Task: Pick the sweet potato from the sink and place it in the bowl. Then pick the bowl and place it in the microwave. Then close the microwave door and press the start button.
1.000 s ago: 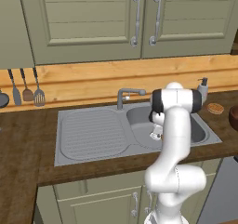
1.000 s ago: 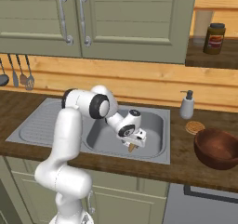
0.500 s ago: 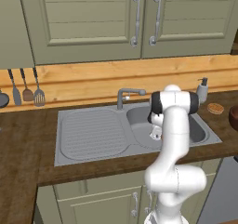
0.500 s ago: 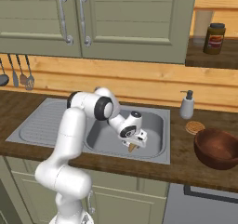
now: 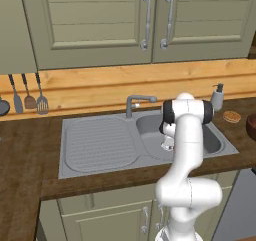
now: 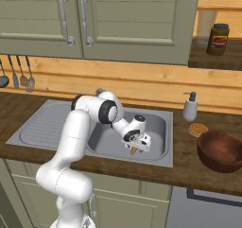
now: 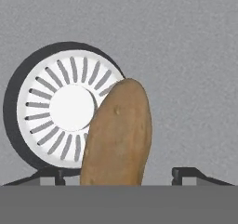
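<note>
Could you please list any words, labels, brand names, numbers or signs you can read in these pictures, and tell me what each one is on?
None can be read.
The jar on the shelf at the upper right of the right base view has a red and yellow label, but it is too small and blurred to read.
The soap dispenser, the sink, the bowl and the sweet potato show no lettering.

Dark wooden counter (image 6: 28, 149) — sink (image 6: 56, 123), bowl (image 6: 221, 150), soap dispenser (image 6: 190, 107).
</note>
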